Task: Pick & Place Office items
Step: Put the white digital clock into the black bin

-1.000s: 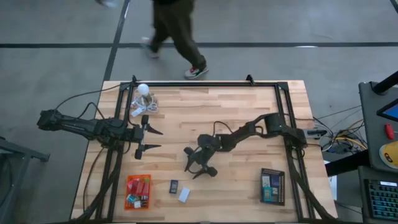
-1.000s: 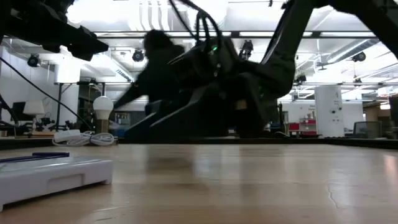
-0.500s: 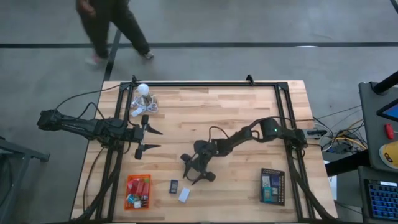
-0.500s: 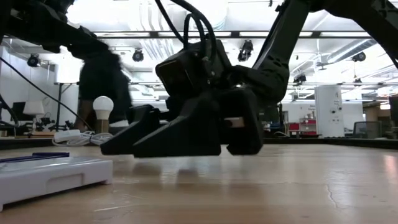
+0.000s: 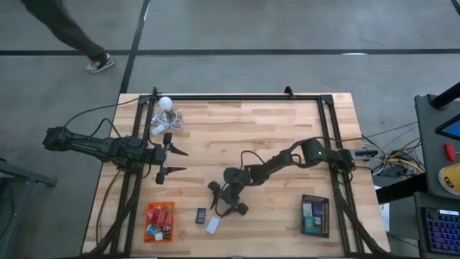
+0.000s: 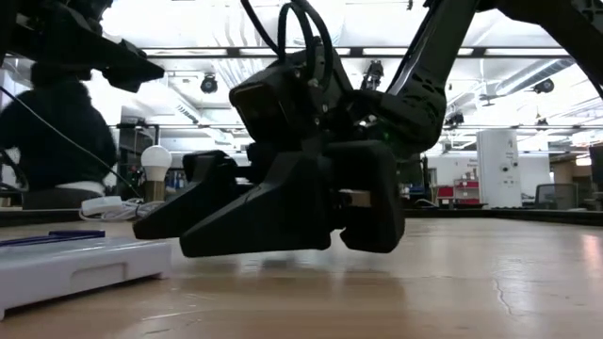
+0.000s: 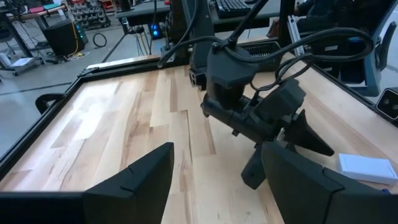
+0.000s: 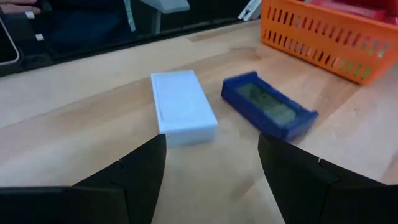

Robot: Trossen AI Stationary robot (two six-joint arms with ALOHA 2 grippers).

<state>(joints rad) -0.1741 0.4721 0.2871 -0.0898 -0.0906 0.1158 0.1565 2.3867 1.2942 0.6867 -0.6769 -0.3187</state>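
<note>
1. White block (image 8: 182, 107) is lying on the desk (image 5: 273, 129) just ahead of our right gripper (image 5: 224, 199), fingers spread and empty, its long axis pointing away.
2. Left gripper (image 5: 176, 161) is waiting farther off, fingers parted.

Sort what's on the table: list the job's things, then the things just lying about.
Job's things: white block, navy block, orange tray with small red pieces, black tray with teal pieces, open right gripper by the blocks.
Lying about: white bulb with coiled cord, idle left gripper.
</note>
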